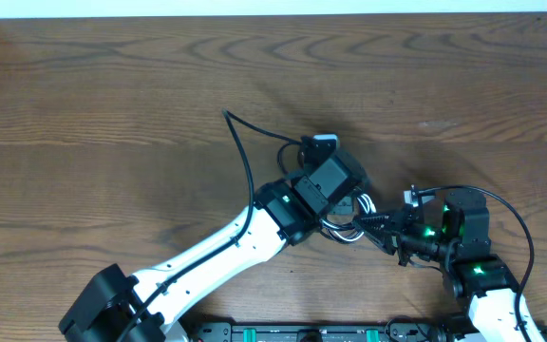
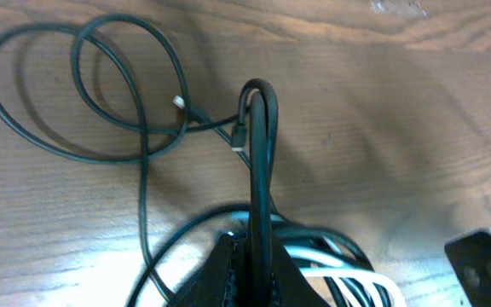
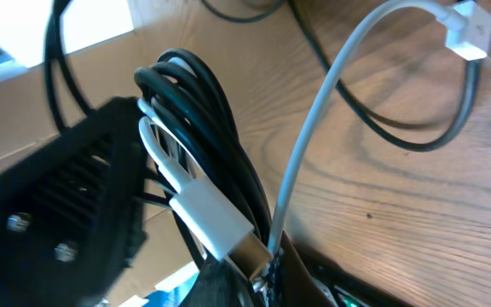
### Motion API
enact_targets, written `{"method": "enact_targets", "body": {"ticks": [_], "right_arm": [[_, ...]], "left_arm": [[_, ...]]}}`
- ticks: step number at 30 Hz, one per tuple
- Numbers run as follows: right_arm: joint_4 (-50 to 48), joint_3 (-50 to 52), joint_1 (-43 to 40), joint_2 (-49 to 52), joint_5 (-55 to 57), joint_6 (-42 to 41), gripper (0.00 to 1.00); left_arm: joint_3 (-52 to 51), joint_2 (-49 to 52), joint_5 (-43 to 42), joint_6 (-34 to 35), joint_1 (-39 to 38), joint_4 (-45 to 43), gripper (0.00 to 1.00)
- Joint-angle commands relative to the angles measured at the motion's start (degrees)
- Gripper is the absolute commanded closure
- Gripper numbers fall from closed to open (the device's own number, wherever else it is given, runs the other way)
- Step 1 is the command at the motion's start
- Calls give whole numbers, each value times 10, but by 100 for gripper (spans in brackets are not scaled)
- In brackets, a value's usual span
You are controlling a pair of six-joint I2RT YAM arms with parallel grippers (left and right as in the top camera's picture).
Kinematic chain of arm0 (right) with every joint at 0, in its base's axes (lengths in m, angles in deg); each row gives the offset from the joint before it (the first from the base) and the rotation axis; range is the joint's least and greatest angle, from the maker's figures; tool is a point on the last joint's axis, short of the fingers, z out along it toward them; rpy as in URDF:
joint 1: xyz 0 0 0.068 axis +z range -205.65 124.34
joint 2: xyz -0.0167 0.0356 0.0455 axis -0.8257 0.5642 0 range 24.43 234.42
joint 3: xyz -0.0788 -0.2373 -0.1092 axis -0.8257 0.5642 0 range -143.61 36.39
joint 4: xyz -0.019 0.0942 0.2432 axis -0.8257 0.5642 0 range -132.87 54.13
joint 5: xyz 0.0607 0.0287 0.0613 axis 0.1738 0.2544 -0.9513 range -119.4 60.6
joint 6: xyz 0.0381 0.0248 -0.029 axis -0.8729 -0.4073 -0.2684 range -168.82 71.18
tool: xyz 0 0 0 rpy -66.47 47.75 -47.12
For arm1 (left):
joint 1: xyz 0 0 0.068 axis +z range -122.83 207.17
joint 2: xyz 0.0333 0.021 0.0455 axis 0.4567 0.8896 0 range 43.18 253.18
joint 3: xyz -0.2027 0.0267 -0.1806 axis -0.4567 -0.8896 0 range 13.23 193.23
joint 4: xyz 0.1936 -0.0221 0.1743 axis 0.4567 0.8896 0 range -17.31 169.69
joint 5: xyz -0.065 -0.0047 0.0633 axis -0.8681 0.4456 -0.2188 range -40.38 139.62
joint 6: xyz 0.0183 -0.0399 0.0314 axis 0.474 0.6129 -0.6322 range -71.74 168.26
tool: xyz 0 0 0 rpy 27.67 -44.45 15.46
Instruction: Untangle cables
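Observation:
The cables (image 1: 357,205) are a bunch of black cords and one white cord, caught between my two grippers at mid-table. My left gripper (image 1: 345,199) (image 2: 252,246) is shut on a black cord (image 2: 259,162) that stands up in a tight fold in front of the jaws. Beyond that fold, another black cord (image 2: 75,149) lies in loose loops on the wood, a small plug (image 2: 179,103) at its end. My right gripper (image 1: 368,220) (image 3: 267,260) is shut on the white cord (image 3: 314,128), right beside its flat white plug (image 3: 203,205). The cord's other white plug (image 3: 473,30) lies on the table.
The table (image 1: 112,114) is dark wood with a white strip along its far edge. The right arm's own thick black wire (image 1: 516,223) arcs over its wrist. A thin black wire (image 1: 242,152) rises beside the left arm. The arms' base rail (image 1: 302,332) runs along the near edge.

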State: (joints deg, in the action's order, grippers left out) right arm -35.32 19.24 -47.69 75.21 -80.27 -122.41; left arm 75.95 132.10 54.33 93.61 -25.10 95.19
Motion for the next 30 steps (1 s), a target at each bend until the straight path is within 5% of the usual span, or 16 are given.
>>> {"method": "enact_targets", "body": {"ticks": [1,3,4,5,9,18,24,27,30], "right_arm": [[-14,-7,0,-3,-34,-22,99],[-14,-7,0,-3,-33,-22,99],[-14,-7,0,-3,-33,-22,99],[-14,-7,0,-3,-28,-15,99],[-13,-7,0,-3,-5,5,98],[-13,-7,0,-3,4,13,95],[-5,-7,0,-3,14,50,96],[-5,-7,0,-2,21,48,98],[-5,-7,0,-2,20,38,98]], "left_arm": [[13,7,-10,4,-13,7,92],[13,7,1,-1,-13,16,90],[12,7,9,-14,-13,20,75],[13,7,14,-60,-11,23,48],[15,-14,14,-129,1,23,9],[18,-154,14,-156,54,45,7],[17,-223,0,28,116,163,7],[13,-220,-43,63,126,211,7],[2,-206,-95,73,126,224,23]]}}
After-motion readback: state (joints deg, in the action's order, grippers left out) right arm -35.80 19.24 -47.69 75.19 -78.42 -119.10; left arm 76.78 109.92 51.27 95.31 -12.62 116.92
